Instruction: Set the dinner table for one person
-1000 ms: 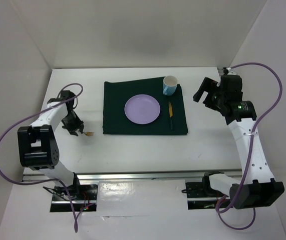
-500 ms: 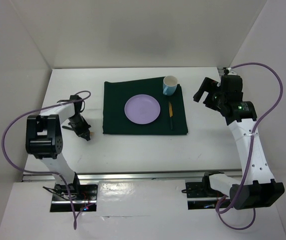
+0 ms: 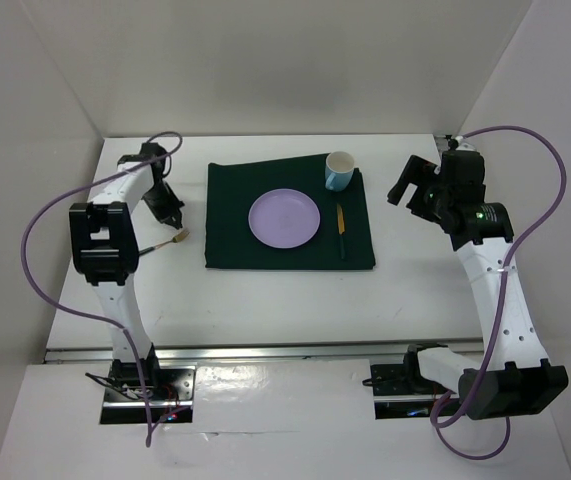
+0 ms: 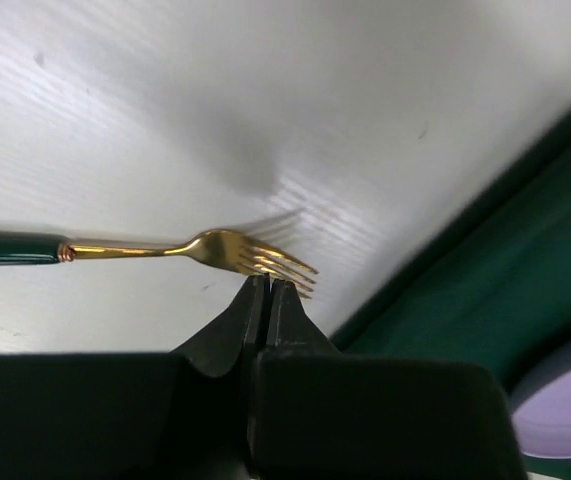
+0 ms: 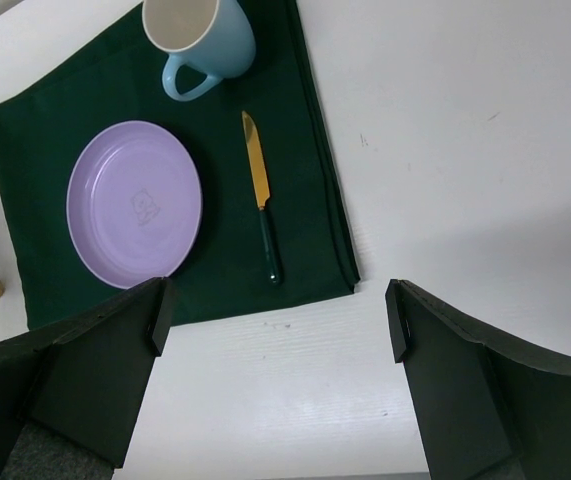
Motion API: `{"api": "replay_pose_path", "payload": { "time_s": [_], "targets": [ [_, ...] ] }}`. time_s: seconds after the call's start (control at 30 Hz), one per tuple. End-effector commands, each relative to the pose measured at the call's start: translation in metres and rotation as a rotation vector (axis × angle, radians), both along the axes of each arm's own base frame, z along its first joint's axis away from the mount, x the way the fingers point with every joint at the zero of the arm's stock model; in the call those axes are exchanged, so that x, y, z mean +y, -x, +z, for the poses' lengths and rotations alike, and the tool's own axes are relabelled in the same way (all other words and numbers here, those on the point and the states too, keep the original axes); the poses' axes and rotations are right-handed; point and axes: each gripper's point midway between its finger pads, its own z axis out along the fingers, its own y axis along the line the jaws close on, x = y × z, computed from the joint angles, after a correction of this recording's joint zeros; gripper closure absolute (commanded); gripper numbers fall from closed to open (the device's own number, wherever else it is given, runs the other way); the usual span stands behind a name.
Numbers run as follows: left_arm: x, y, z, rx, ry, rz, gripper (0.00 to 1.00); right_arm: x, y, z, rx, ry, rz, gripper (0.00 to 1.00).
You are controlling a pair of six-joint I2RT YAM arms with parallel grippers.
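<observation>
The left tool (image 4: 268,287) was pressed together, its tips just beside the gold fork (image 4: 215,247) on the table (image 4: 145,90). The right tool (image 5: 275,308) was spread wide.

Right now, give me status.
Left gripper shut, tips at fork tines. Right gripper open, empty. Fork on dinner table, left of mat. Nothing in between.

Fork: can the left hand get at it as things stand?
Probably yes. The fork lies on the table just off the tips of the left hand, with nothing between them. The hand is shut, though, so it would have to open first.
</observation>
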Motion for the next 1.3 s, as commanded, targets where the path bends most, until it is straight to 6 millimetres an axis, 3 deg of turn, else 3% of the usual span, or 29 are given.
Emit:
{"api": "replay_pose_path", "payload": {
  "time_s": [0.0, 0.1, 0.17, 0.27, 0.4, 0.53, 0.67, 0.93, 1.17, 1.27],
  "targets": [
    [0.027, -0.014, 0.034, -0.072, -0.053, 0.016, 0.99, -0.004, 0.002, 0.024, -0.063, 0.002, -0.017, 0.0],
    [0.048, -0.012, 0.043, -0.075, -0.091, 0.024, 0.95, -0.002, 0.0, 0.025, -0.063, -0.003, -0.009, 0.0],
    [0.067, -0.004, 0.054, -0.067, -0.133, 0.052, 0.54, -0.002, -0.001, 0.027, -0.072, -0.004, -0.009, 0.0],
    [0.076, 0.013, 0.049, -0.04, -0.122, 0.046, 0.18, 0.0, -0.002, 0.018, -0.057, -0.009, 0.0, 0.0],
    [0.077, 0.02, 0.041, 0.0, -0.185, -0.023, 0.04, 0.004, -0.007, 0.013, -0.044, -0.02, 0.018, 0.0],
    [0.071, 0.039, 0.027, 0.113, -0.235, -0.062, 0.03, 0.006, -0.012, 0.008, -0.031, -0.017, 0.032, 0.0],
    [0.079, 0.051, 0.02, 0.189, -0.359, -0.092, 0.0, 0.006, -0.019, 0.005, -0.031, -0.017, 0.032, 0.0],
    [0.07, 0.046, 0.01, 0.214, -0.371, -0.162, 0.0, 0.011, -0.026, 0.001, -0.025, -0.034, 0.056, 0.0],
    [0.068, 0.061, -0.009, 0.296, -0.396, -0.176, 0.0, 0.012, -0.028, 0.003, -0.034, -0.034, 0.057, 0.0],
    [0.068, 0.054, -0.011, 0.296, -0.395, -0.165, 0.0, 0.012, -0.028, 0.003, -0.034, -0.034, 0.057, 0.0]
  ]
}}
